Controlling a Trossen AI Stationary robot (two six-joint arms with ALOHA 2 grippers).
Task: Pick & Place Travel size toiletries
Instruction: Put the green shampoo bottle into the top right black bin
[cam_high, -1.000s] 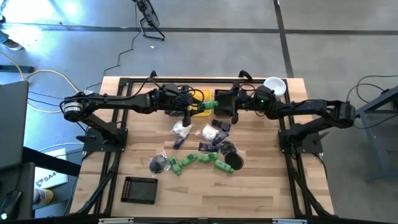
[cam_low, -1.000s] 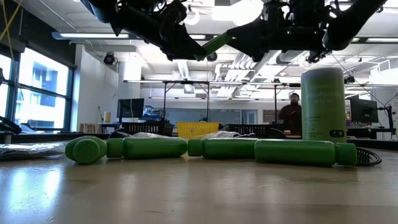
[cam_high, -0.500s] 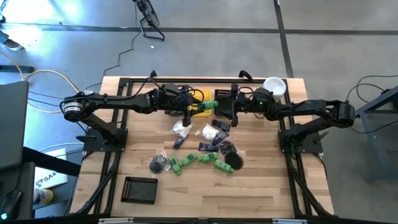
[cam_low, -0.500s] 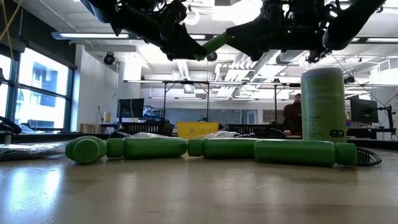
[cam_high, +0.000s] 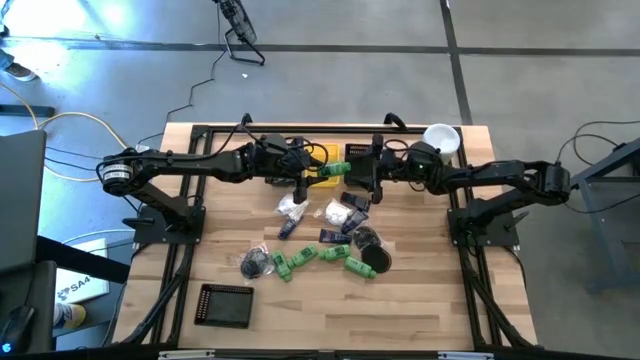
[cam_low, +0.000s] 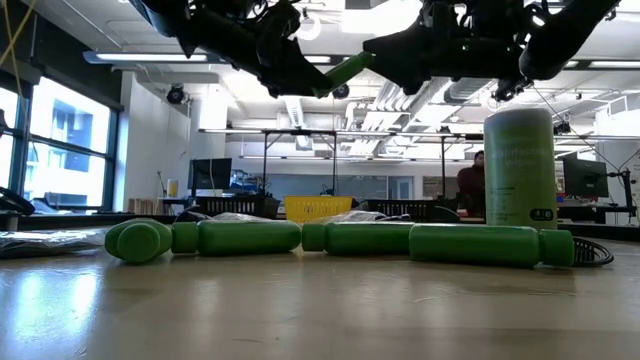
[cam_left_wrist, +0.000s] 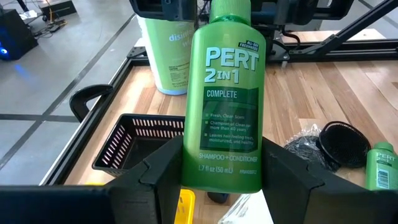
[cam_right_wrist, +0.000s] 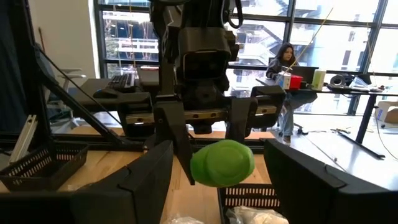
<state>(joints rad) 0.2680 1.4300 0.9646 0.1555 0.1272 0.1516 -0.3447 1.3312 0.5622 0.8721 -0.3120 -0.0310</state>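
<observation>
Your left gripper (cam_left_wrist: 222, 177) is clamped on a green Pert bottle (cam_left_wrist: 226, 93), holding it up in the air above the far middle of the table (cam_high: 430, 310), cap end pointing toward the other arm. Your right gripper (cam_high: 368, 170) faces it with its fingers spread wide — in the right wrist view the bottle's round end sits between those two fingers, apart from both. Just below the meeting point you have the yellow bin (cam_high: 322, 172) and a black bin (cam_left_wrist: 143, 140). The rest of the toiletries lie on the wood nearer the middle: white packets (cam_high: 292, 207), dark tubes (cam_high: 333, 236), green bottles (cam_high: 300, 260) and black round pieces (cam_high: 378, 257). The big pale-green cylinder (cam_low: 520, 165) stands upright at the far right corner — well clear of the held bottle
</observation>
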